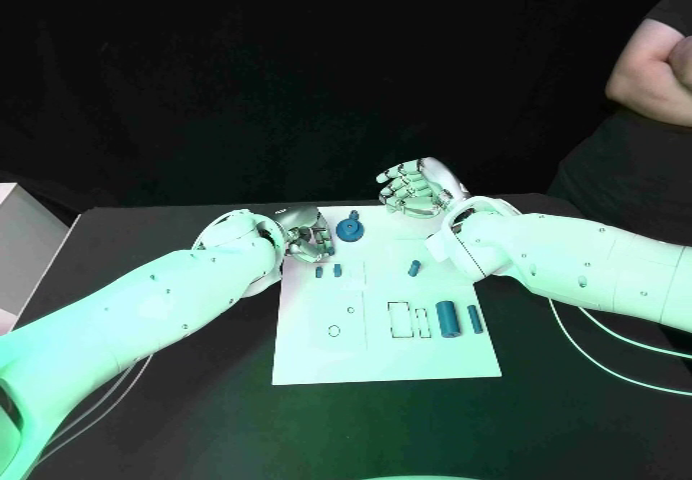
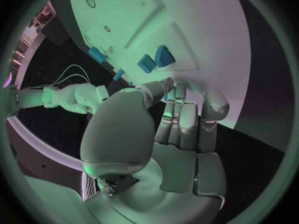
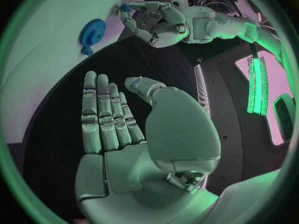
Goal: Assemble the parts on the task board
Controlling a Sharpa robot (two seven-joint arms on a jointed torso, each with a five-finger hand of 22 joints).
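The task board (image 1: 382, 350) lies in the middle of the black counter (image 1: 159, 400), with small blue parts (image 1: 450, 320) on it and a blue gear (image 1: 351, 231) near its far edge. The left robot hand (image 1: 300, 240) hovers at the far left corner, fingers curled, holding nothing I can see. The right robot hand (image 1: 415, 188) hovers beyond the board, fingers apart, empty.

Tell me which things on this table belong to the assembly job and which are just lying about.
Job:
white task board plate
round blue toothed gear
two blue cylinders
small blue blocks near the left hand
small blue peg

Lying about:
white box at the table's edge
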